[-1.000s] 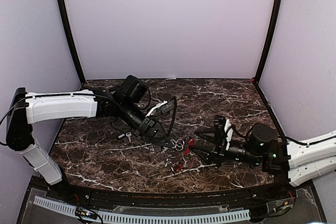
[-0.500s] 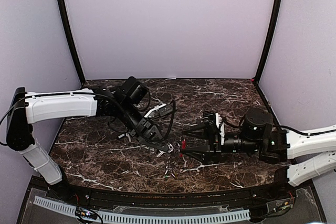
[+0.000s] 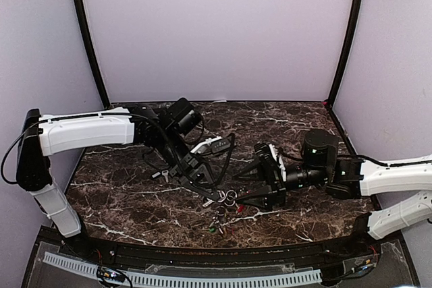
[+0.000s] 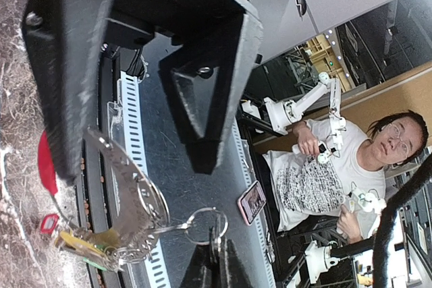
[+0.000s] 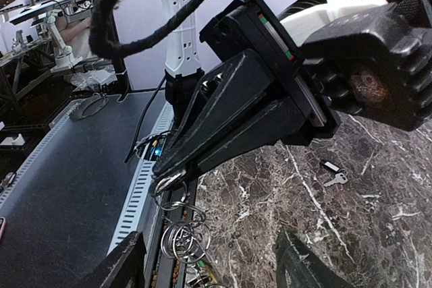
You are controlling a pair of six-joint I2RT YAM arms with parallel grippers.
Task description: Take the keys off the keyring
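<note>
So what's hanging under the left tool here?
The keyring, pinched in the left tool, with keys dangling below; red and yellow-green covers show. They overlap, so their count is hidden.

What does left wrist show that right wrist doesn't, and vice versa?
Only left wrist: the coloured heads of the keys, red and yellow-green, hanging at the bottom of the bunch, and a seated person beyond the table edge.
Only right wrist: a loose key lying apart on the table.
Both: the right gripper, fingers apart and holding nothing, and the left gripper shut on the keyring, with metal rings dangling below its fingertips.
</note>
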